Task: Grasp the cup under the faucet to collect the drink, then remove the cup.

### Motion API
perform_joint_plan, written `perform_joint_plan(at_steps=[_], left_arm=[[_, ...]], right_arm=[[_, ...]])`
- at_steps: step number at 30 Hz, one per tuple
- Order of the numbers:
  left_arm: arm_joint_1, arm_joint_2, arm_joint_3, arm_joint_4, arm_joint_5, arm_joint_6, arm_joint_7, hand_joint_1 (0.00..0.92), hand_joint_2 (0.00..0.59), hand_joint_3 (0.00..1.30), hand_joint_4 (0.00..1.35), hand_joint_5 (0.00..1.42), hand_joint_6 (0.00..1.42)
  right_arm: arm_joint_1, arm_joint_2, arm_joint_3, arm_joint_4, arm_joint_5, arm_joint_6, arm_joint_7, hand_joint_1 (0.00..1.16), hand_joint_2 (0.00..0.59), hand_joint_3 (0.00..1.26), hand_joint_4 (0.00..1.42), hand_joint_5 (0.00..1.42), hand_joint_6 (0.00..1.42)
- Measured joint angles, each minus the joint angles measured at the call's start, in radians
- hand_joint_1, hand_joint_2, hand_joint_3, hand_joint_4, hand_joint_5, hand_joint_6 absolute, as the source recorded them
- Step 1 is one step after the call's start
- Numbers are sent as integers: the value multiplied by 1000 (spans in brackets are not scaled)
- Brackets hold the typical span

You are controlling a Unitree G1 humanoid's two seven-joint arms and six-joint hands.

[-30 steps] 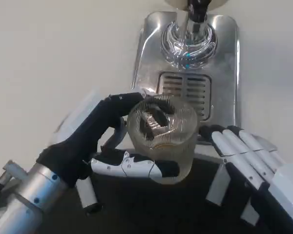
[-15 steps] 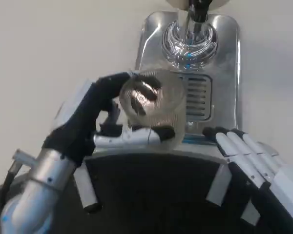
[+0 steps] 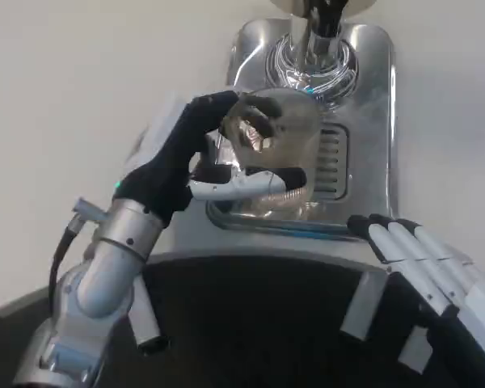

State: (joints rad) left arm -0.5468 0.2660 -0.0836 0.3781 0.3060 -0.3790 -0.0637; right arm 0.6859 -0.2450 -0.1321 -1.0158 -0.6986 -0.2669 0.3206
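the left hand (image 3: 196, 166) has carried the clear ribbed cup (image 3: 276, 153) further away from the robot than half a second ago; the cup now hangs over the steel drip tray (image 3: 370, 121), just in front of the faucet (image 3: 317, 32), its far rim near the shiny faucet base. the fingers wrap the cup's side and near wall, holding it tilted. the slotted grate (image 3: 333, 162) peeks out to the cup's right. the right hand (image 3: 424, 263) has stayed low by the tray's near corner, fingers straight and apart, holding nothing.
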Motion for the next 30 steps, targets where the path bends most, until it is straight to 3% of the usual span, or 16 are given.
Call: perform_joint_plan(at_steps=[9, 15, 30], left_arm=[[-141, -6, -15, 239, 14, -88, 38, 779, 72, 1055, 1281, 1364, 1424], [-226, -6, -20, 390, 24, -147, 76, 776, 69, 1055, 1279, 1352, 1424], [-328, -20, -59, 538, 61, -200, 136, 759, 73, 1044, 1266, 1351, 1424]], right_arm=[[2, 0, 0, 0, 1, 3, 7, 653, 308, 26, 0, 3, 81], [-43, -2, -6, 1, 2, 41, 21, 653, 308, 26, 0, 11, 82], [-93, -2, 7, 6, -1, 93, 37, 653, 301, 26, 0, 16, 94]])
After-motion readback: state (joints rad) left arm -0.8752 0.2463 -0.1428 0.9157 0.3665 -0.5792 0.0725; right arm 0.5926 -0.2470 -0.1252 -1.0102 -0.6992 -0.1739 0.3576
